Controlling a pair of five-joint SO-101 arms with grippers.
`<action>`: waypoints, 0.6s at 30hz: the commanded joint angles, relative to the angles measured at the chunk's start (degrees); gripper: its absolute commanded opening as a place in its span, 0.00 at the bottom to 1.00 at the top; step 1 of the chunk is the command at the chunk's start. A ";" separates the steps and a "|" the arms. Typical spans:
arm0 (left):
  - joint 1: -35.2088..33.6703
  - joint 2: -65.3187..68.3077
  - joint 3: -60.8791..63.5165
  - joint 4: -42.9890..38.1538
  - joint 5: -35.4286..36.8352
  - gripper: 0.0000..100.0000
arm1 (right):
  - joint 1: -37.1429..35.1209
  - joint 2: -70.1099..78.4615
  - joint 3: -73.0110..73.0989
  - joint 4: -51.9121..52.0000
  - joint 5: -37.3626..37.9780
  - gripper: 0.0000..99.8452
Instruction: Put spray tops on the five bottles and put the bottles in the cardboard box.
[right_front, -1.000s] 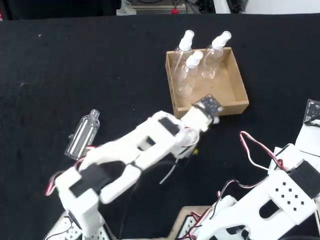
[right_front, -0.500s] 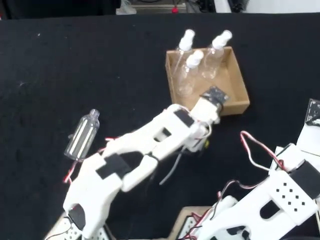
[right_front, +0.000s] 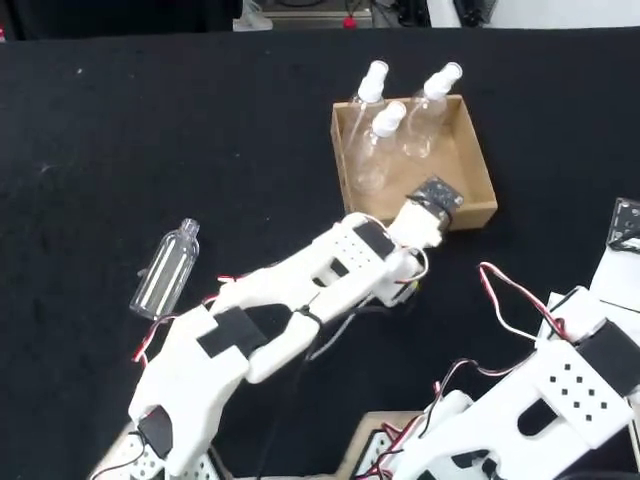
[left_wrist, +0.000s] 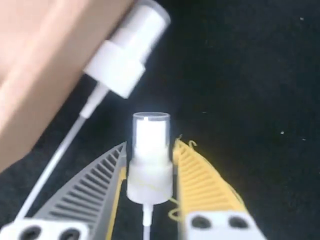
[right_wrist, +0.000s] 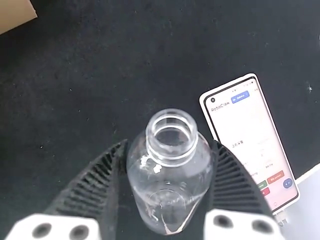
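Note:
My left gripper (left_wrist: 150, 145) is shut on a white spray top (left_wrist: 149, 165), its tube pointing back between the fingers. A second spray top (left_wrist: 125, 55) with a long tube lies just beyond, against the cardboard box wall (left_wrist: 40, 75). From above, the left gripper (right_front: 428, 205) sits at the front edge of the cardboard box (right_front: 480, 165), which holds three capped bottles (right_front: 372, 150). My right gripper (right_wrist: 169, 146) is shut on an upright clear bottle (right_wrist: 170, 170) with an open neck. Another uncapped bottle (right_front: 165, 268) lies on the black table at the left.
A phone (right_wrist: 250, 135) lies on the table past the held bottle. A corner of cardboard (right_wrist: 15, 10) shows farther off. The right arm (right_front: 560, 390) with its loose red and white wires (right_front: 505, 300) sits at the bottom right. The table's left half is open black cloth.
The left arm has stretched farther out, carrying its gripper up and right along the front wall of the box. The right arm and the lying bottle have stayed put.

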 joint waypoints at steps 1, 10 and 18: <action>0.22 -0.88 -1.98 4.40 0.18 0.06 | 0.97 -1.98 -0.66 -1.14 0.09 0.18; -6.20 -14.68 2.77 22.86 -4.04 0.05 | 0.35 -1.98 -0.84 -1.14 -0.09 0.18; -16.75 -37.54 22.46 18.46 -5.89 0.05 | -11.60 -1.98 -0.75 2.11 -5.71 0.18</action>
